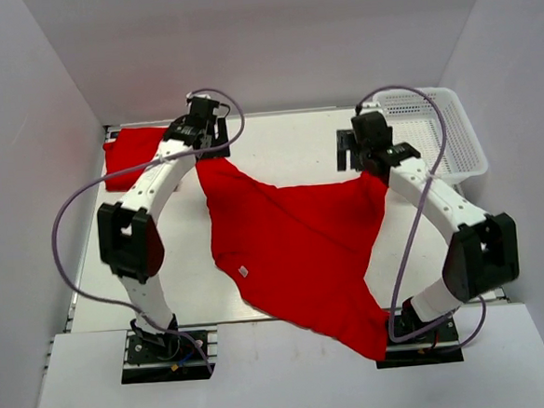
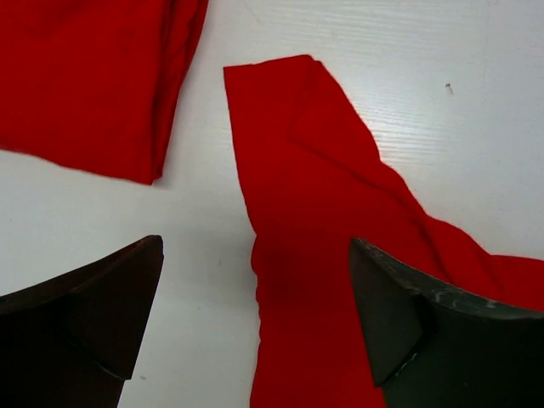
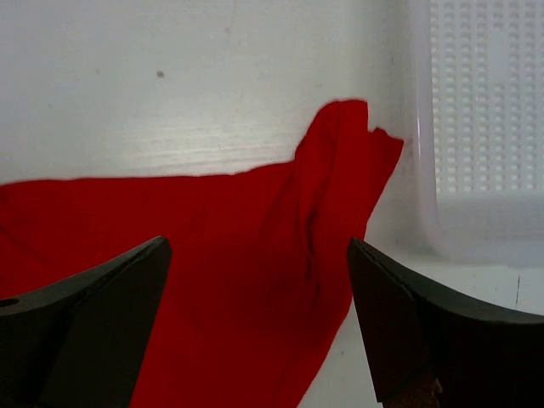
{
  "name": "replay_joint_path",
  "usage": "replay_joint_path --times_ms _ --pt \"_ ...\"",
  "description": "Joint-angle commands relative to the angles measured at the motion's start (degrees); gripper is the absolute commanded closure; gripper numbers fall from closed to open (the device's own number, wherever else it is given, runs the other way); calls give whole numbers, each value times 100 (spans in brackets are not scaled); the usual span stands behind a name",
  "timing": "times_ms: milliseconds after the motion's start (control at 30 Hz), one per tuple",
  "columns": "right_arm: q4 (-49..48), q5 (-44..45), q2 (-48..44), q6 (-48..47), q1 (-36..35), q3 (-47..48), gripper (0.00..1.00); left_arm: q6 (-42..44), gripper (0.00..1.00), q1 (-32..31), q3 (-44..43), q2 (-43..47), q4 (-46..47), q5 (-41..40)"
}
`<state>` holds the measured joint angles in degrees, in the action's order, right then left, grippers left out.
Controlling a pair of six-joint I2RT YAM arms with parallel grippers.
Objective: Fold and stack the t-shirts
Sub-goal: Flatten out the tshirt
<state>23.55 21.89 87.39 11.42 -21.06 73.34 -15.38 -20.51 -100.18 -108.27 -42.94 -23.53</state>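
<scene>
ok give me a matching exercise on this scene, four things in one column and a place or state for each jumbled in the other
Things
1. folded shirt
2. spread shirt
3. basket
4. left gripper

Places or states
A. far right corner
B. open, above a corner of the spread shirt
C. far left corner
D. laid out across the middle

Pairs: 1-C, 2-D, 3-A, 4-B
</scene>
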Motion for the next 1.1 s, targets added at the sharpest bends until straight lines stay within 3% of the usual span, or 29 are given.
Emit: replay_joint_path --times_ms 0,100,200,467,667,867,1067 --pt "465 -167 -538 273 -12 -538 10 -378 0 3 829 858 -189 67" --pt "572 -614 -951 326 -12 -1116 10 -466 0 3 1516 1307 127 242" --pt "606 -1274 -1294 159 -39 -1636 10 -466 0 3 1607 1308 198 296" --pt "871 -1581 -1734 483 -82 -2508 10 -721 0 415 941 -25 198 426" --pt "835 -1653 -1796 484 -100 -2536 10 -914 3 714 501 -800 611 815" --pt "897 -1460 -1682 493 -74 -2395 10 -1265 15 944 560 -1030 1269 771" --pt "958 -1197 -1454 484 -56 -2237 10 -1266 18 1058 711 -1266 2122 806"
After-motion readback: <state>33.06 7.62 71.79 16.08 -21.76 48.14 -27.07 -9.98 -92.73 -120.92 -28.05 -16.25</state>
